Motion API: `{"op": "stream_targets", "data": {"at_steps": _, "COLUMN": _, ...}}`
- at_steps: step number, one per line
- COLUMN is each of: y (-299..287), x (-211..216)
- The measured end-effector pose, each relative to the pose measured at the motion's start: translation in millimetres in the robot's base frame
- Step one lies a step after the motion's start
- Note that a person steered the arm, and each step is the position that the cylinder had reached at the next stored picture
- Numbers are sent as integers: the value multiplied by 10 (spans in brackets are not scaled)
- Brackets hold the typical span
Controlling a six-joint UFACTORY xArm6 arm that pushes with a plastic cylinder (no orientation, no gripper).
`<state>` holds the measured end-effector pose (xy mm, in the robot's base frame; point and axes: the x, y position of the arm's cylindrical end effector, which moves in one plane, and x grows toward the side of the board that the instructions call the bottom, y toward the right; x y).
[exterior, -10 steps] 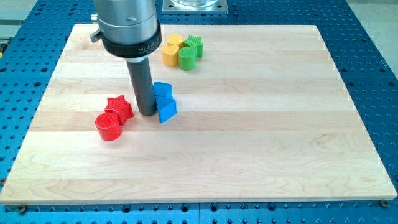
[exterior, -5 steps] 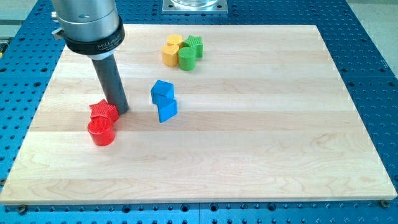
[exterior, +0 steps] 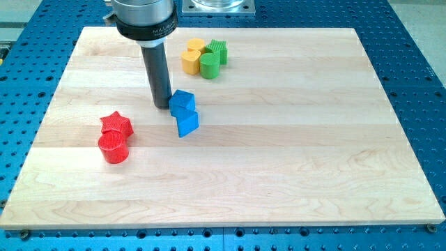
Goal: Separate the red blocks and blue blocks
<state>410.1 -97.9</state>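
**Ana:** Counter first, from the one camera view: pale wood, lying on a blue perforated base. Where is my tip?

**Ben:** My tip is down on the wood, at about ten o'clock from the board's centre. It sits at nine o'clock of the upper blue block, just beside it, perhaps touching; the view does not settle that.

**Ana:** And a hand?

**Ben:** The arm carries no hand, only the dark rod, so it holds nothing.

**Ana:** The blue pair?

**Ben:** The upper blue block is blocky with an angled top. The blue wedge-like block touches it at six o'clock.

**Ana:** The reds?

**Ben:** They lie well apart from the blues, toward eight o'clock. The red star touches the red cylinder, which sits at six o'clock of it.

**Ana:** Anything else?

**Ben:** A tight cluster at twelve o'clock of the blues, near the view's top: a yellow block, a second yellow block, a green cylinder and a green ribbed block, all touching neighbours.
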Motion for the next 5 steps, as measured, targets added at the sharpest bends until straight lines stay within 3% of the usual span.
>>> {"op": "stream_targets", "data": {"at_steps": 5, "y": 146, "x": 13}}
